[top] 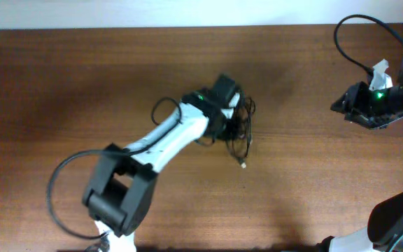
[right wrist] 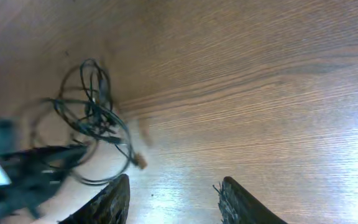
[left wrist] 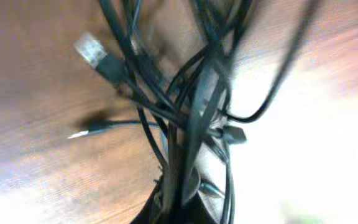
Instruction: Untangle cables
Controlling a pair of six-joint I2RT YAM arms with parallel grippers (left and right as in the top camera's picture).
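A tangle of thin black cables lies near the table's middle, with a small connector end trailing toward the front. My left gripper is on the tangle; in the left wrist view the cables fill the frame and run down between the jaws, which are shut on them. A clear plug and a metal jack tip stick out at the left. My right gripper is far right, open and empty, with the tangle far off at the left.
The wooden table spreads all around the tangle. The right arm's own black cable loops at the back right. The left arm's black cable loops at the front left.
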